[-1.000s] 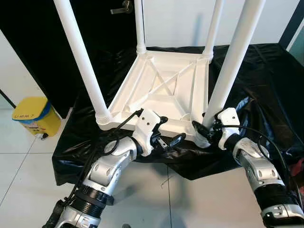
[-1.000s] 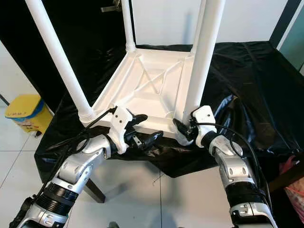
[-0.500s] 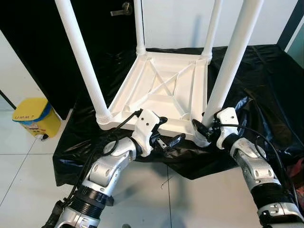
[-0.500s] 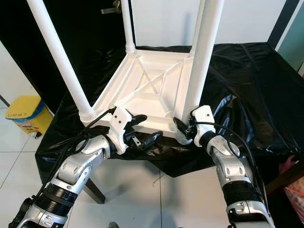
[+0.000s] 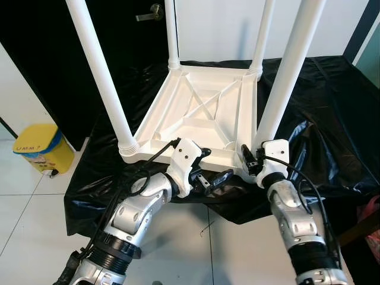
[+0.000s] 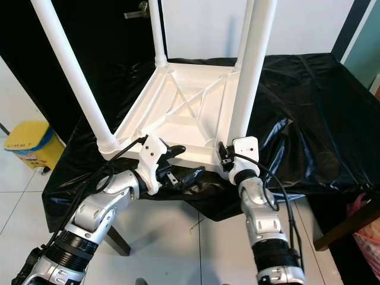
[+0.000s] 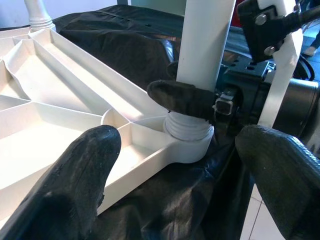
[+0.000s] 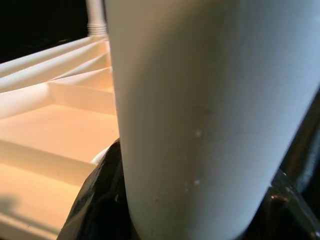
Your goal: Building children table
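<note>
At the far left a yellow bin (image 5: 37,145) stands on the pale tiled floor (image 5: 29,196), well apart from the work. Next comes the worktop, draped in crinkled, glossy black plastic sheeting (image 5: 332,119) that looks slick and loose. On it lies the children's table (image 5: 202,113), upside down: a white moulded plastic top with raised ribs crossing in an X on its underside, and four smooth round white legs rising from collared corner sockets. The near-left leg (image 5: 101,77) leans outward from its socket.

The left end effector (image 5: 215,177) hovers just off the table's near edge, its two black fingers spread and gripping nothing; its wrist view looks between them toward the near-right socket.

Further right, the right end effector (image 5: 246,161) is clamped around the near-right leg (image 5: 285,77) just above its ribbed collar, a black finger (image 7: 182,97) wrapping the tube.

The table is probably light, hollow and stiff, so it should shift easily, and the sheeting beneath may let it slide. The legs are smooth and cylindrical, likely slippery under hard fingers; the best hold seems low, near the collar, where twisting or pressing carries straight into the socket. The ribbed rim of the top offers a firmer edge for steadying than the flat panels.
</note>
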